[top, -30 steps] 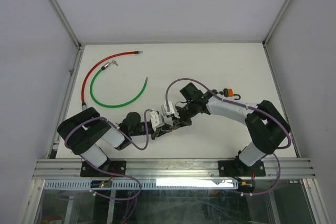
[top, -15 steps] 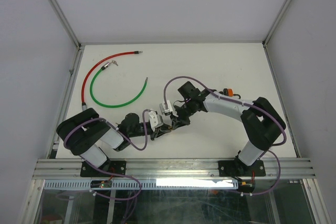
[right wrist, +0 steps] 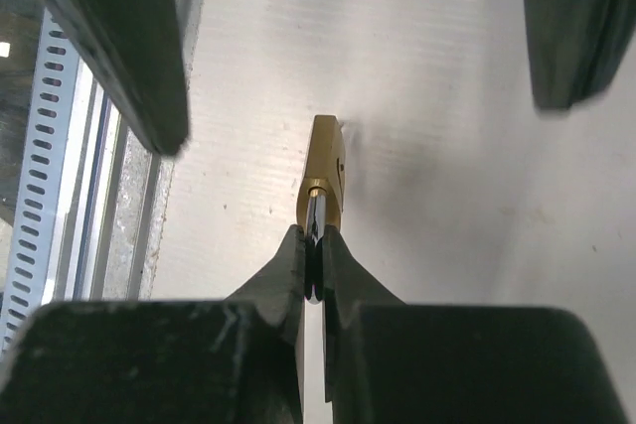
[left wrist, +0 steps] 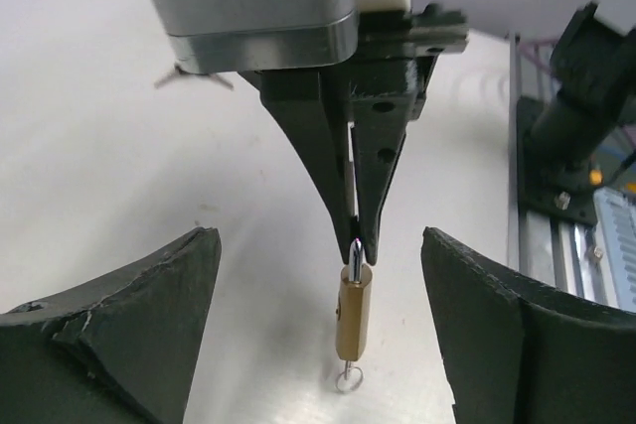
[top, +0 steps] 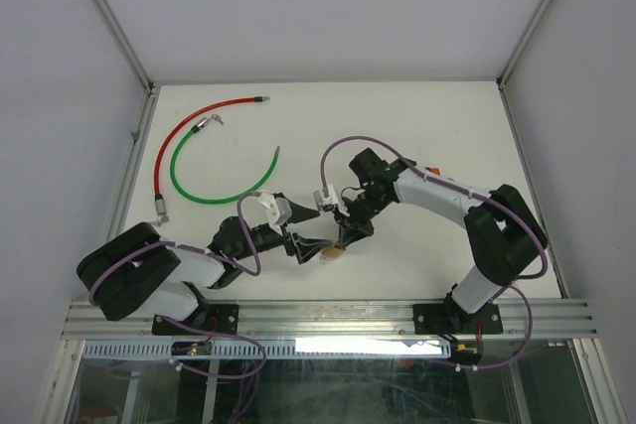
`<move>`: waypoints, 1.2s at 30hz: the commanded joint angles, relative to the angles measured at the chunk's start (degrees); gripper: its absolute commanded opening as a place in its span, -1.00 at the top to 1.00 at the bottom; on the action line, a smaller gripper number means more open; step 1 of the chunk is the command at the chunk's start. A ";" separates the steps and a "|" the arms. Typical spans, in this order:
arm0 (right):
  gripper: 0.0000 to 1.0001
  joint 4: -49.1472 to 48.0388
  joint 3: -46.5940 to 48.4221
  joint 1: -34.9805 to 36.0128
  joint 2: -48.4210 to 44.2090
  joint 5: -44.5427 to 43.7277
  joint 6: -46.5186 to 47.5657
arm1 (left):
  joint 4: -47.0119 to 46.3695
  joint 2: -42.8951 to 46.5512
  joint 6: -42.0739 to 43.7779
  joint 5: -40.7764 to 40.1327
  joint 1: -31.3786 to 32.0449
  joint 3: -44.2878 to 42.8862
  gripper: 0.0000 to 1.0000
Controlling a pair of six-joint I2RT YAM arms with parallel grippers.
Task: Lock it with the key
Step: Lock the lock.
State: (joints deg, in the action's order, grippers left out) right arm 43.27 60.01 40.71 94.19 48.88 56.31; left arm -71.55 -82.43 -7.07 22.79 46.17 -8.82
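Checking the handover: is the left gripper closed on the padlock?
No, the left gripper stands wide open on either side of the padlock, which hangs from the right gripper.

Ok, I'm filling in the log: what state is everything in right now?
Padlock: upright, held by its shackle.
Right gripper: shut on the padlock's shackle.
Left gripper: open, holding nothing.
Red cable: lying loose on the table.
Green cable: lying loose, curved.

- White table (top: 417,116), with pale walls on three sides.
- Red cable (top: 177,128) lies curved at its far left.
- Green cable (top: 214,201) lies in a U just beside the red.
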 commanded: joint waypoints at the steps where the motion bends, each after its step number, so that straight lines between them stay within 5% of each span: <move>1: 1.00 5.04 2.31 -3.96 -7.35 4.15 3.62 | -4.47 7.97 -4.98 -4.58 0.36 1.49 -0.71; 8: 1.00 7.74 3.23 -9.63 -11.92 6.33 4.85 | -0.11 16.75 -9.18 -7.63 0.32 1.53 -0.98; 16: 1.00 7.33 3.65 -15.56 -17.90 7.26 2.28 | 2.04 18.90 -22.11 -14.53 -0.44 1.08 -0.98; 23: 1.00 8.27 5.10 -16.54 -21.29 5.36 -4.67 | 2.66 19.33 -25.48 -10.14 -2.04 0.40 -0.98; 36: 1.00 3.39 -6.08 -30.77 -32.12 19.18 -4.35 | -11.75 10.57 -34.57 -7.76 -2.04 2.15 -0.98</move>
State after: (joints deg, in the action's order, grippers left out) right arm 50.70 55.05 11.14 65.84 59.40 52.80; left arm -74.52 -68.40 -36.95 13.41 44.53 -6.55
